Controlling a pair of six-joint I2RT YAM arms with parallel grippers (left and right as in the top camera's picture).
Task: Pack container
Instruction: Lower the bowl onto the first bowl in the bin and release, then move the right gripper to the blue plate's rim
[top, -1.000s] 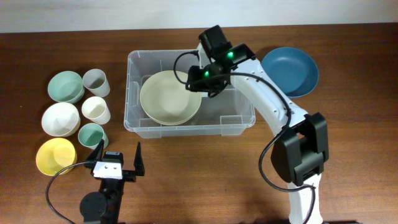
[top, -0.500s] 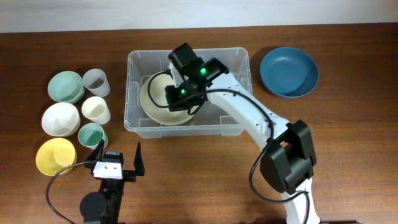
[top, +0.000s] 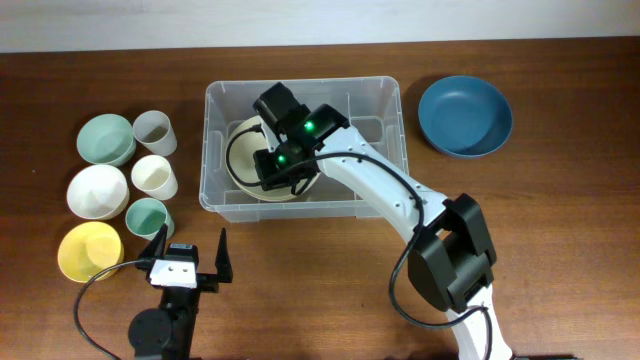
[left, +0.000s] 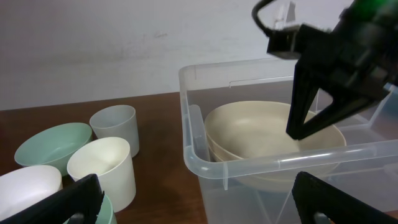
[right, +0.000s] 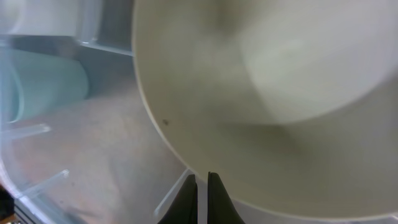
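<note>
At the middle of the bench (top: 560, 250): container (top: 372, 100), one, clear plastic, rectangular, rounded rim. Standing flat with open mouth upward; long axis running left to right across the overhead view, short axis front to back.

Inside, toward the left end: cream bowls (top: 240, 165), two, stacked, upright, filling most of that half. Right half of the container floor bare apart from the arm crossing above it.

Over the cream bowls: right pincer (right: 203, 180), reaching down into the container, fingers brought together with no gap worth naming and nothing seen between them. Tips just at the upper bowl's rim in the wrist view; cannot tell whether touching.

Right of the container, apart from it: blue bowl (top: 465, 115), one, upright.

Left of the container, grouped in two rough columns:
- bowls, three: sage-green bowl (top: 105, 138) at the back, white bowl (top: 97, 190) in the middle, yellow bowl (top: 90, 250) at the front;
- cups, three: grey cup (top: 155, 130), cream cup (top: 155, 177), green cup (top: 148, 217), same order, nearer the container.

Totals: bowls six, cups three, container one.

At the front edge, near the yellow bowl and green cup: left pincer (top: 190, 245), fingers spread wide apart, empty, pointed toward the container.
</note>
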